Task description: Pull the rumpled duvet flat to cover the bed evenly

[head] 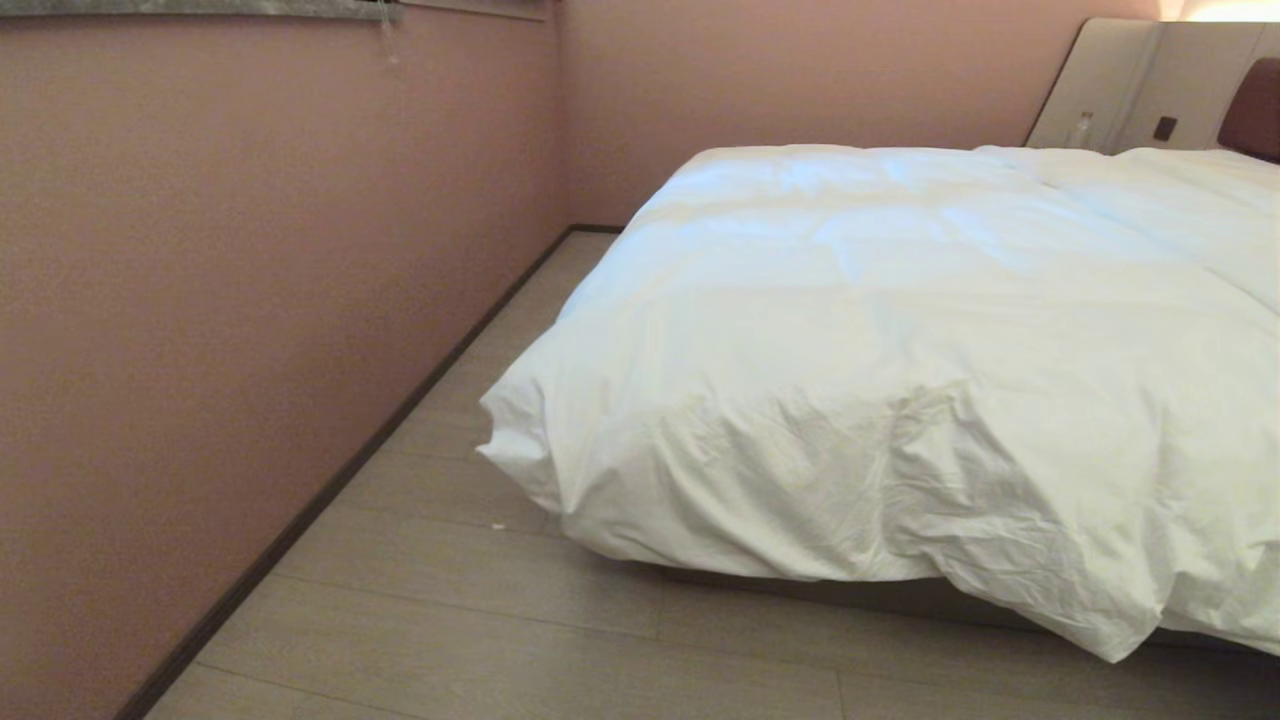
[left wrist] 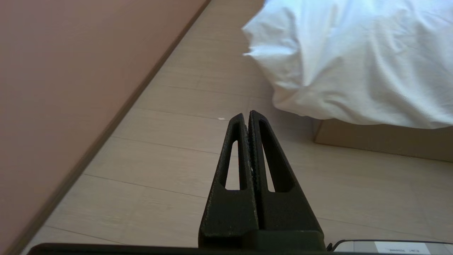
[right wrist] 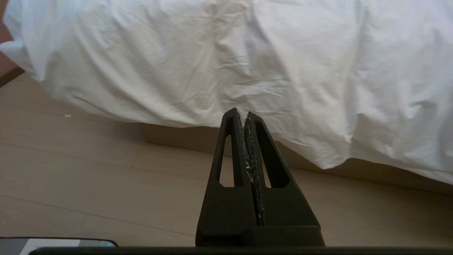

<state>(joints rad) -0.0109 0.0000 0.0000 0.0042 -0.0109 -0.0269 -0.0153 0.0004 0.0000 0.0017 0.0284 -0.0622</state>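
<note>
- Left claw [left wrist: 246,114]: clenched, fingers pressed together with nothing between them, held low over the bare floor [left wrist: 170,148]. The duvet [left wrist: 347,60] lies ahead of it and off to its right; its corner bulges out past the base, clear of the floor, and the claw is well apart from it.
- Right claw [right wrist: 240,111]: also clenched and empty, aimed straight at the duvet's [right wrist: 226,60] hanging long side edge, which fills the view ahead of it. It is apart from the cloth, with floor between.
- I judge the right arm the nearer to the hem and squarely facing it; the left arm lines up closer to the corner by the wall [head: 250,250].
- Duvet in the head view [head: 900,320]: spread over the bed [head: 900,598], long axis running across the view toward the headboard [head: 1255,110] at far right. The near edge droops unevenly, lower and more creased toward the right.
- Judgement: any pull must come toward the robot, across that long axis; both claws would first have to open.
</note>
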